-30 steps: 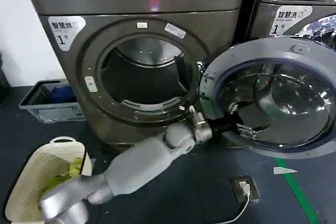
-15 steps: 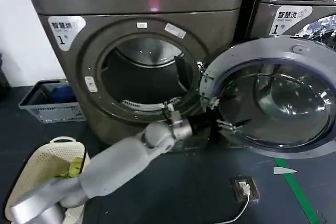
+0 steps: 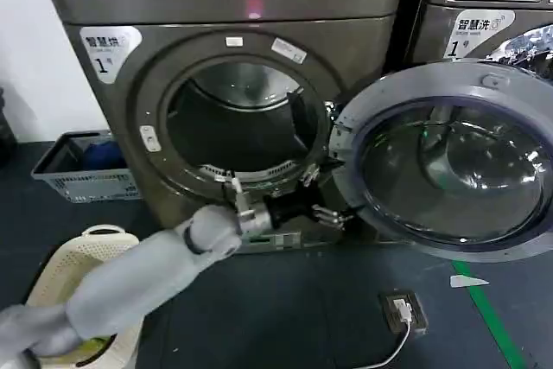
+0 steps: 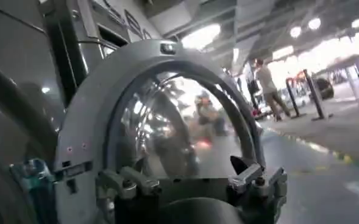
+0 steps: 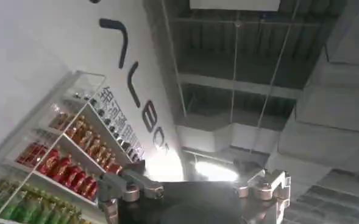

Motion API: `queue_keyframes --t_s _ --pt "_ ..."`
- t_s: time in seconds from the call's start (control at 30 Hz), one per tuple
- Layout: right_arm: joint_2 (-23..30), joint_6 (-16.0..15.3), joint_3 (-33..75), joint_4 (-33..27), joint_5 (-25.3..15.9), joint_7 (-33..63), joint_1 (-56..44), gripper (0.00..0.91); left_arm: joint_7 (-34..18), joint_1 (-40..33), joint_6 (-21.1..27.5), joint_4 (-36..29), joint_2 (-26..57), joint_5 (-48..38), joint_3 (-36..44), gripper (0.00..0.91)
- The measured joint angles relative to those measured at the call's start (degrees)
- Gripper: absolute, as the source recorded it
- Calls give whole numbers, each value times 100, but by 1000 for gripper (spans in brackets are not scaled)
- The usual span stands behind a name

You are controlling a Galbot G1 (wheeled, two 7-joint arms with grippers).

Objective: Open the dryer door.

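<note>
— What is around you?
— A dark floor, a white basket at left.
— And the dryer door?
— It stands swung wide; your left pincer is released, empty, just beside its hinge side.

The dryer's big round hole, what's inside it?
Inside the dryer opening is a shiny metal drum, with no clothes visible. Its lower front is hidden behind the rim and the left gripper. The dryer door hangs open to the side.
</note>
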Motion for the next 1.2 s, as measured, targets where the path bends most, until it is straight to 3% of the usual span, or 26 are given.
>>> queue_keyframes --t_s 0.47,0.73,0.87,1.2 --pt "-98 9 4 -117 0 -7 17 907 -144 -674 901 -289 1816 208 1270 907" --pt "-186 39 3 -210 -37 -17 38 907 139 -1090 945 -309 2824 763 1712 907" --pt "-226 53 46 -217 -78 -21 34 907 161 -965 1053 -220 3278 1211 1659 907" --pt "-188 115 -74 -232 -93 -34 115 907 598 273 1290 -342 4419 1553 453 907"
